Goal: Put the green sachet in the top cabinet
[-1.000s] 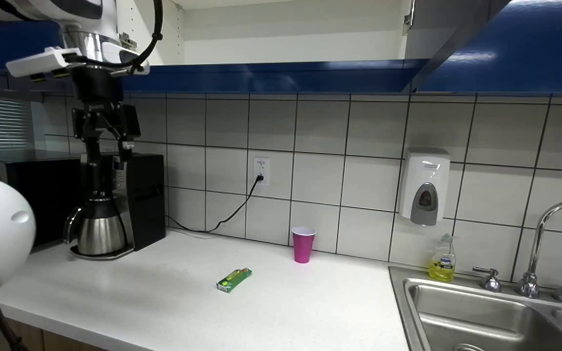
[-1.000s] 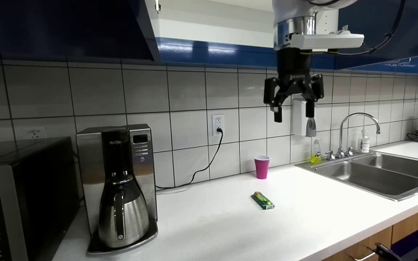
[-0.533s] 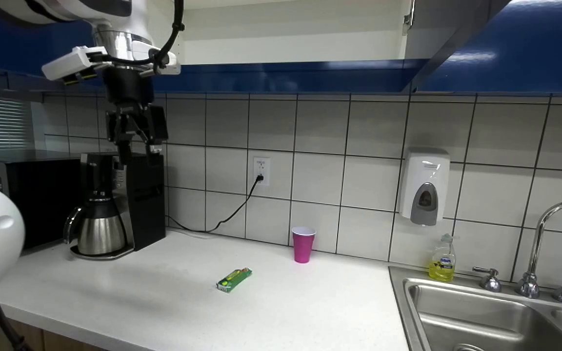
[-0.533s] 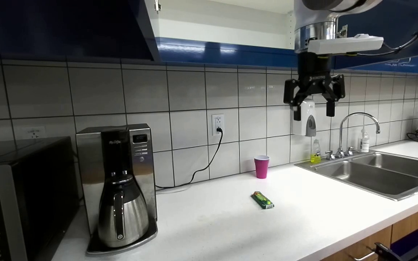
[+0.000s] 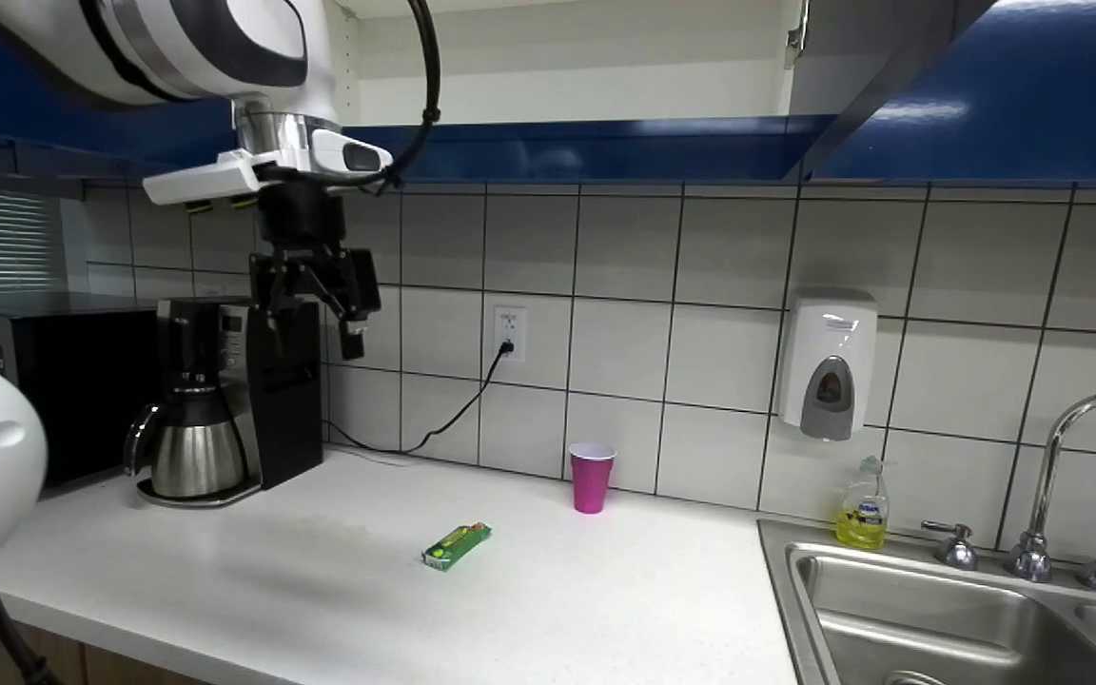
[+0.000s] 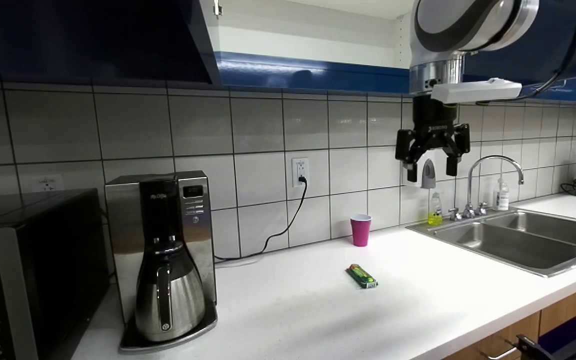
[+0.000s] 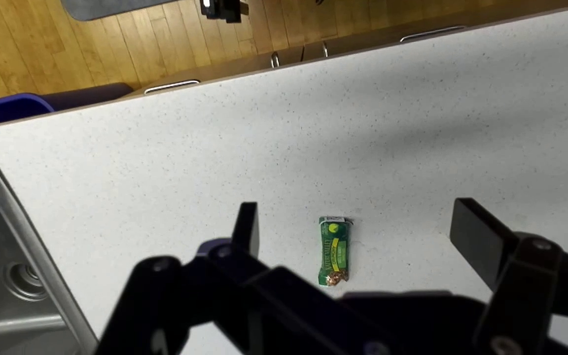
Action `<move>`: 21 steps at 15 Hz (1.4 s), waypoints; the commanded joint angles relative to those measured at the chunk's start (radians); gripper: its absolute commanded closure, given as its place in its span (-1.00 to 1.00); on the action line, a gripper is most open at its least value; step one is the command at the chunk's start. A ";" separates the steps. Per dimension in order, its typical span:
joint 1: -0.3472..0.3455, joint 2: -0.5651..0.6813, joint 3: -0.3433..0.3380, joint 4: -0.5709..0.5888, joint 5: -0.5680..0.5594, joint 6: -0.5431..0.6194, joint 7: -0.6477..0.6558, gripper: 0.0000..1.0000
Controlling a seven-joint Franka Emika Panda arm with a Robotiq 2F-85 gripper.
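Steel coffee maker [image 6: 160, 220] towards the left in an exterior view; next, top cabinet [image 6: 328, 75], open overhead; pink cup [image 6: 361, 232], upright; near it, green sachet [image 6: 362, 276], flat on the white counter [image 6: 398, 300]; then gripper [image 6: 431, 170] in mid-air, with jaws wide apart; sink [image 6: 523, 247] at right.
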 commanded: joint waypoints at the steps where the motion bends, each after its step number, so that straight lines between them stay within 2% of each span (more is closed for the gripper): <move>1: -0.025 0.076 -0.016 -0.029 -0.016 0.136 -0.046 -1.00; 10: -0.029 0.385 -0.042 -0.061 -0.005 0.481 -0.071 -1.00; 16: -0.021 0.630 -0.046 -0.003 0.010 0.667 -0.074 -1.00; 21: -0.026 0.809 -0.057 0.096 0.008 0.742 -0.071 -1.00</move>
